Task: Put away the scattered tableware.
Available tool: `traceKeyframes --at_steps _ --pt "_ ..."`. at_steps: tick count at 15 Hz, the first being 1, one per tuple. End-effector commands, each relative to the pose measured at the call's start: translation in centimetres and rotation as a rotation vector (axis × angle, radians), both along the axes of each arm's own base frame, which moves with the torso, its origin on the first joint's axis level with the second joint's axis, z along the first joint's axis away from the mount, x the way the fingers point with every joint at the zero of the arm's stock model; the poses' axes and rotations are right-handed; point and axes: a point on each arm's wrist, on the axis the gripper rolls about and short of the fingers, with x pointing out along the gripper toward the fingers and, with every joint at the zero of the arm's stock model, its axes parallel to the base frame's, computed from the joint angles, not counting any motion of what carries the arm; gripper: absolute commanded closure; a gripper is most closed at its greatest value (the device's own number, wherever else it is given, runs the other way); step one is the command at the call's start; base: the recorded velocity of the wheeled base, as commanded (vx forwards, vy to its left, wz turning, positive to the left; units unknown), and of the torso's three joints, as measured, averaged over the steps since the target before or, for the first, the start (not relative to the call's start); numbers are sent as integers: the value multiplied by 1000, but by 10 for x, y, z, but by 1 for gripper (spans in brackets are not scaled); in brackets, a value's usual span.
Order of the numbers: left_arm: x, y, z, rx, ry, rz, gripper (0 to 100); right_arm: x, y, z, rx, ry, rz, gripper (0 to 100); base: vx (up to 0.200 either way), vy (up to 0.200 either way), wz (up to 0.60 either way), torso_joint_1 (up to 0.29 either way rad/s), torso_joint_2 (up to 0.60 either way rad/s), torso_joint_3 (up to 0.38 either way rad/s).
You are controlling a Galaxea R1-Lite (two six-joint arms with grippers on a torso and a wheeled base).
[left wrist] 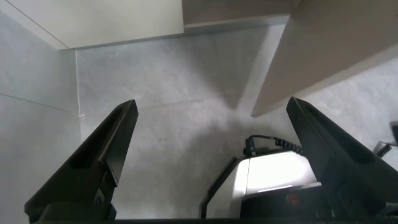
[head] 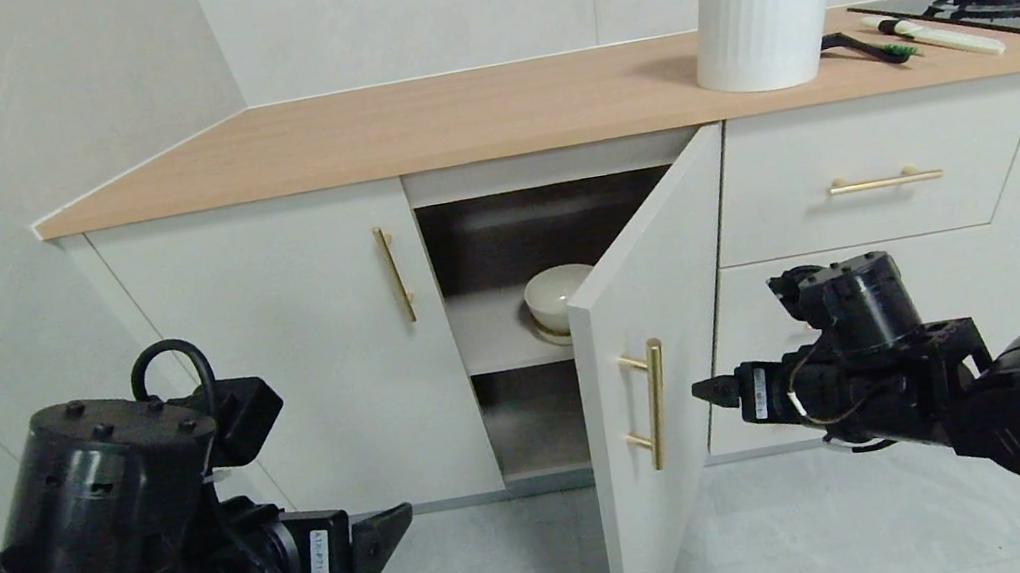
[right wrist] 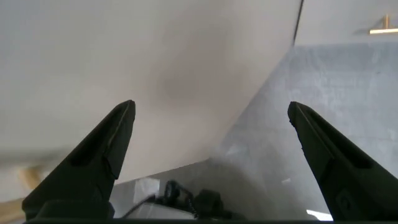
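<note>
Head view: my right claw [head: 706,391], spread apart and empty, hangs just beside the door handle [head: 654,403], probably to shut the door [head: 655,244] on the bowl [head: 557,298] beyond it.

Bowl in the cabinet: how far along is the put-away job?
Done: one bowl sits on the upper shelf inside the cabinet. In hand: nothing; the left gripper and right gripper are both open and empty, the right one close to the door handle. Left: the door stands open, so closing it is probably next. A brush lies on the counter; whether it counts is unclear.
</note>
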Motion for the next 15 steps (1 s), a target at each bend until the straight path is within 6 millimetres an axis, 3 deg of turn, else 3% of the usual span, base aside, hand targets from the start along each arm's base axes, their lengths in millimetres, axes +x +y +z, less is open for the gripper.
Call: traceKeyframes --at_steps 1,5,11,15 --pt "2 -1 -2 6 9 1 0 2 3 -9 -16 20 -5 0 0 0 0 0 0 0" --pt "0 1 -2 7 6 -1 0 2 6 -13 -25 18 -12 0 0 0 0 0 0 0" --pt "0 1 -2 9 9 -1 0 17 18 -31 6 -75 -97 0 200 0 0 0 4 3" --pt "0 0 -3 11 12 -1 0 19 22 -30 50 -80 -112 0 200 0 0 5 2 1"
